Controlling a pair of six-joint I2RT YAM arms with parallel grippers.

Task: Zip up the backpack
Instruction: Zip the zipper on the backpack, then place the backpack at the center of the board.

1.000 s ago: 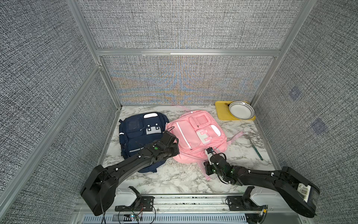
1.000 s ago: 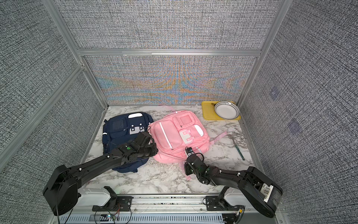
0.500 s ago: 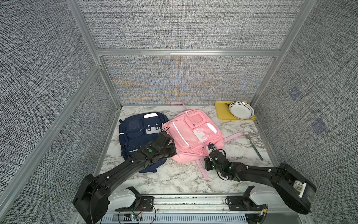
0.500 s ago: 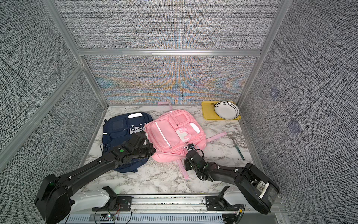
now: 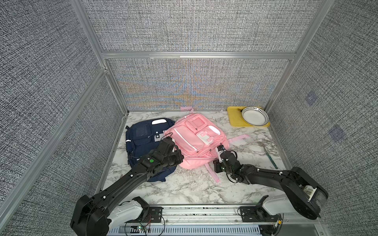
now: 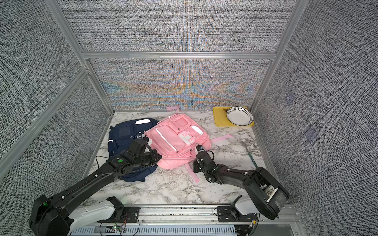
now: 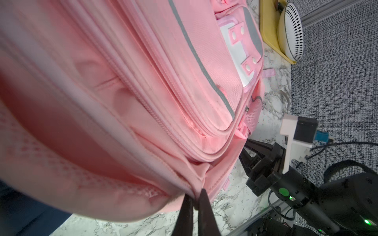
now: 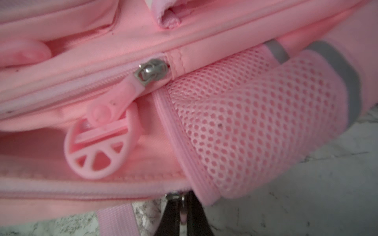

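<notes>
In both top views two backpacks lie side by side on the marble bench [image 5: 184, 188]. The pink backpack [image 5: 194, 141] [image 6: 173, 139] sits mid-bench, and its edge overlaps the navy backpack [image 5: 141, 139] [image 6: 124, 139] on the robot's left. There are two tools. The left tool [image 5: 180, 158] [image 6: 158, 157] is pressed together at the pink pack's near left corner, and its arm crosses over the navy pack. The right tool [image 5: 221, 152] [image 6: 199, 152] is closed at the near right corner. At the back right stand one yellow tray [image 5: 235, 120] [image 6: 219, 118] carrying one bowl [image 5: 254, 116] [image 6: 239, 116]. One fork [image 5: 268, 153] [image 6: 248, 153] lies apart on the robot's right side of the bench.

In the left wrist view the left tool [image 7: 195, 196] has its fingers squeezed on a fold of pink fabric at the pack's edge seam. The pack fills most of the frame. The right tool [image 7: 246, 146] meets the far corner, with the bowl [image 7: 290, 30] and tray [image 7: 268, 30] behind it.

In the right wrist view two sliders show. The upper slider [image 8: 152, 71] sits at its zip's end stop with a round pink pull [image 8: 100, 147] hanging from it. The right tool [image 8: 183, 204] is pinching the lower zipper pull [image 8: 173, 196], a small metal piece on the bottom zip line. It sits just beside the mesh side pocket [image 8: 255, 122].
</notes>
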